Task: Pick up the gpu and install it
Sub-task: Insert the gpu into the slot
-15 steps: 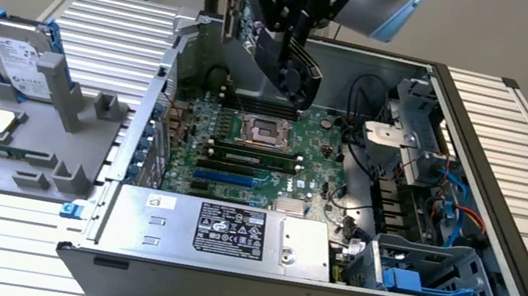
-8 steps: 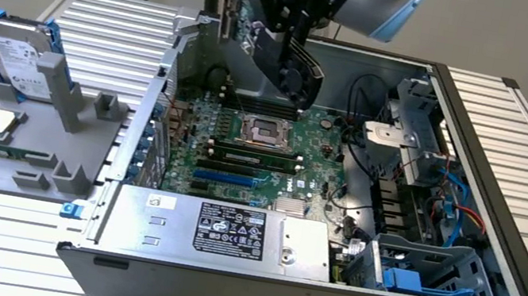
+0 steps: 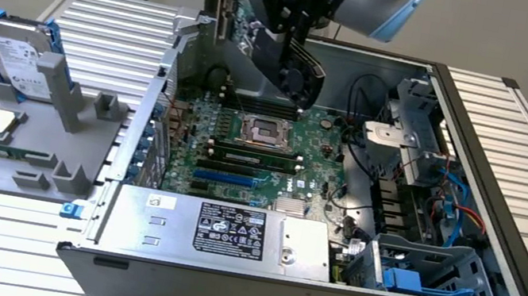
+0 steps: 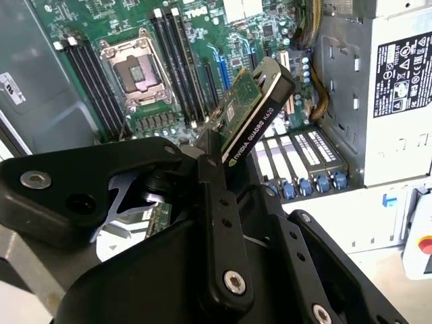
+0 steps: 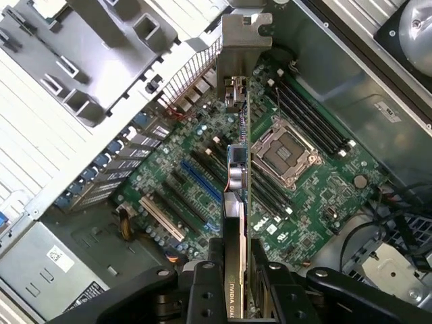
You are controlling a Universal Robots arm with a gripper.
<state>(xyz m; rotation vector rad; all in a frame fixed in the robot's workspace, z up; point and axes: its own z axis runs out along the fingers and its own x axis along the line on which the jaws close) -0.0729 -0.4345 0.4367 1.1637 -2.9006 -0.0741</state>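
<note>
My gripper (image 3: 282,22) is shut on the gpu (image 3: 295,74), a green card with a black cooler shroud. It holds the card tilted in the air over the back part of the open computer case (image 3: 478,152). In the first wrist view the gpu (image 5: 236,175) appears edge-on between the fingers (image 5: 202,283), its silver bracket (image 5: 239,61) at the far end, above the motherboard (image 5: 317,182) beside the CPU socket (image 5: 283,152). In the second wrist view the gpu (image 4: 253,108) sticks out past the gripper (image 4: 210,158), clear of the blue expansion slot (image 4: 219,67) below it.
The motherboard (image 3: 242,148) lies in the case with a power supply (image 3: 228,231) at the front and a drive cage (image 3: 416,270) and cables on the exterior view's right. A grey fixture (image 3: 25,164) on the exterior view's left holds a hard drive (image 3: 16,58) with blue rails.
</note>
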